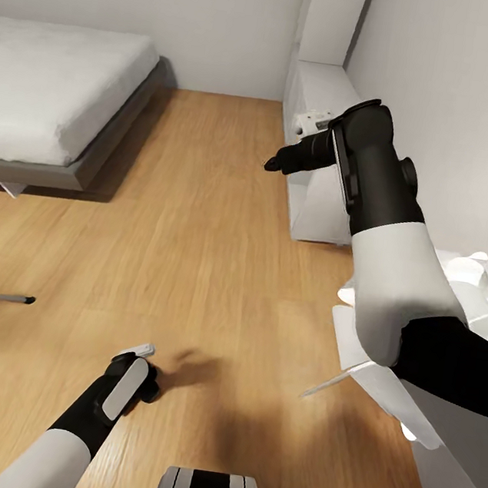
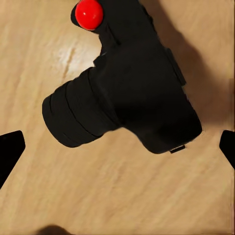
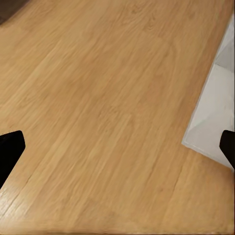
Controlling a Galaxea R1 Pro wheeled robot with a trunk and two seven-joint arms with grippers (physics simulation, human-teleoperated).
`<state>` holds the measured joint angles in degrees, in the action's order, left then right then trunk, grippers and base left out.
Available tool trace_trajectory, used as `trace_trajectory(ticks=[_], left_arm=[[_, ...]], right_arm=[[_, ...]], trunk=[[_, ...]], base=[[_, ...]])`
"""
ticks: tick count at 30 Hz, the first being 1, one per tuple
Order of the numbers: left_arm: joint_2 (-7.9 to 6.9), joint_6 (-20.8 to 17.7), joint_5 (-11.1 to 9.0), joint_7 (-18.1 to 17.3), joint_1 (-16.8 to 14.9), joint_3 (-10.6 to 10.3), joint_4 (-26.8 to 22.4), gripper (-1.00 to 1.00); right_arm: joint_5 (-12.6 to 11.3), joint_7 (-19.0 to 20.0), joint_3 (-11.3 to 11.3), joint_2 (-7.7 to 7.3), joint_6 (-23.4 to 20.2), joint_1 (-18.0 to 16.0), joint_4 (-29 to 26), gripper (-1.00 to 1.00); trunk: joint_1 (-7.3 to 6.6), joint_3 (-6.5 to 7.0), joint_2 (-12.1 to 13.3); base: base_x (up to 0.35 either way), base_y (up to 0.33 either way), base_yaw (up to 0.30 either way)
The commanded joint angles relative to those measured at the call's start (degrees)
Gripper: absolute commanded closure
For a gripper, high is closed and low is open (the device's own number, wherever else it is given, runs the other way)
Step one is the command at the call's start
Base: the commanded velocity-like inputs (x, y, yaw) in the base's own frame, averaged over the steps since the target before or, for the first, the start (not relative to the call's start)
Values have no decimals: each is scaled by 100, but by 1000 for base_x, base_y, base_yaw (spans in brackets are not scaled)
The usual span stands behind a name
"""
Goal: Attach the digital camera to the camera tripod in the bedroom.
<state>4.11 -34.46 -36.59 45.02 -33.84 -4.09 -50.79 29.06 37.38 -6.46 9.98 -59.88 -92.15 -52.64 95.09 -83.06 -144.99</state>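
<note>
Light wood floor (image 1: 217, 271) planks, smooth and glossy, carry one digital camera (image 2: 122, 88): matte black, ribbed round lens barrel, one red button. Left pincer (image 2: 117, 147) hangs directly above it, spread wide, empty. Right pincer (image 3: 117, 147) gapes wide beside one white shelf (image 3: 215, 112).

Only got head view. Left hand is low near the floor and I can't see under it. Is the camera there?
Observer: Yes. The left wrist view has the digital camera lying on the wood floor, right ahead of the left hand's open fingers.
Operator: Touching it?
Observer: No. Both fingertips stand clear of the body, with floor showing between.
Operator: Right hand holding anything?
Observer: No. The right hand is open over the floor, beside the white shelf.
</note>
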Motion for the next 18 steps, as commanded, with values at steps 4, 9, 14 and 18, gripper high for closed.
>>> trace_trajectory(ticks=[4, 9, 14, 18], left_arm=[[-4, -10, -50, 51, 0, -13, -9, -100], [-5, -10, -50, 51, 0, -13, -9, -100], [-3, -9, -50, 51, 0, -13, -9, -100], [-3, -7, -50, 51, 0, -13, -8, -100]], right_arm=[[64, 51, 2, 2, -12, -4, -1, -100], [64, 50, 19, 2, -12, -4, -1, -100], [62, 52, 22, 2, -12, -3, -3, -100], [57, 58, 22, 2, -12, -3, -28, -100]], trunk=[[-1, -4, -2], [-1, -4, -2], [-1, -4, -2], [-1, -4, -2]], base=[[0, 0, -218], [0, 0, -69], [0, 0, -23], [0, 0, -7]])
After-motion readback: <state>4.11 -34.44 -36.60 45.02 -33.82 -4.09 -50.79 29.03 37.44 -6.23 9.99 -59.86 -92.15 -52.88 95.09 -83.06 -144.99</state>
